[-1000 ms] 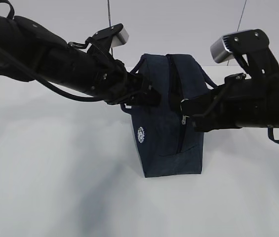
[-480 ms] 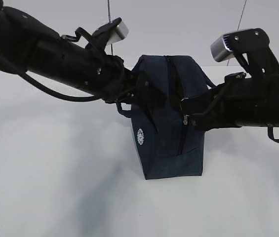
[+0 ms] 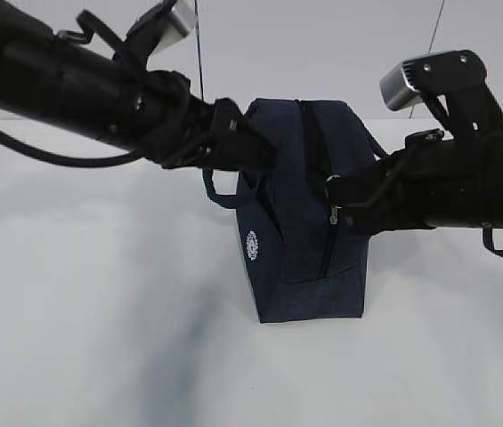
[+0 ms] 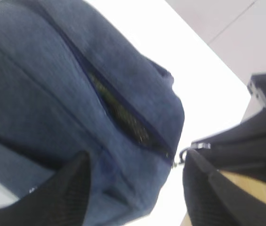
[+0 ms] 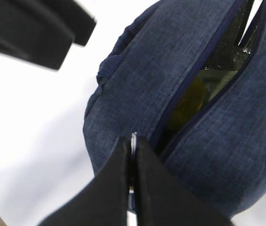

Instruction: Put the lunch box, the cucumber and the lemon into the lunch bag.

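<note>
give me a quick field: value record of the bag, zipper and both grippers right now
bag: dark navy lunch bag standing upright on the white table
zipper: partly open along the top, something yellowish showing inside in the right wrist view
zipper pull: metal pull pinched between the right gripper's fingers
right gripper: right gripper shut on the zipper pull
left gripper: left gripper open, at the bag's left side, holding nothing
handle: loop handle hanging below the left gripper
</note>
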